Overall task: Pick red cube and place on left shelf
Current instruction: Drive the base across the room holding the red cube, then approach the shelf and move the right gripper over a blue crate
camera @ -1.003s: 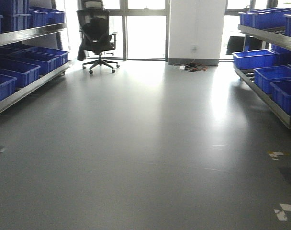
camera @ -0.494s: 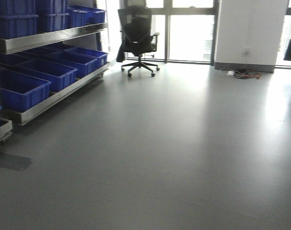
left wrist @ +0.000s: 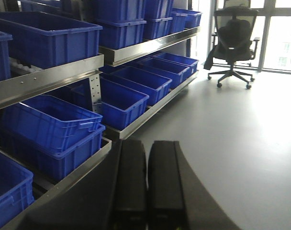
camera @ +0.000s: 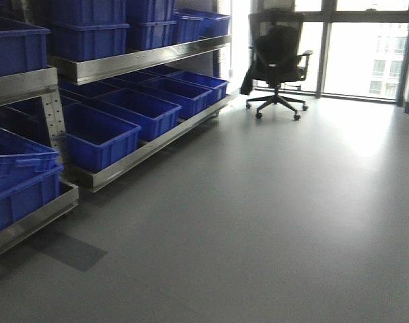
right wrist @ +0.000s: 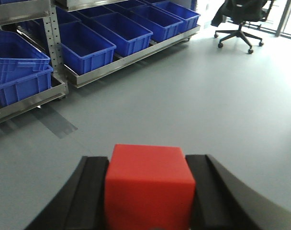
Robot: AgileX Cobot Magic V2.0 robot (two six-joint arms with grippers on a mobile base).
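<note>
Right pincer (right wrist: 146,167) around red cube (right wrist: 148,189)

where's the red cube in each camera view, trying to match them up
Exterior front-facing: not in it.
Left wrist: not in it.
Right wrist: the red cube fills the bottom centre, clamped between the right fingers.
Shared landmark: the black office chair, upper right in all three views.
</note>
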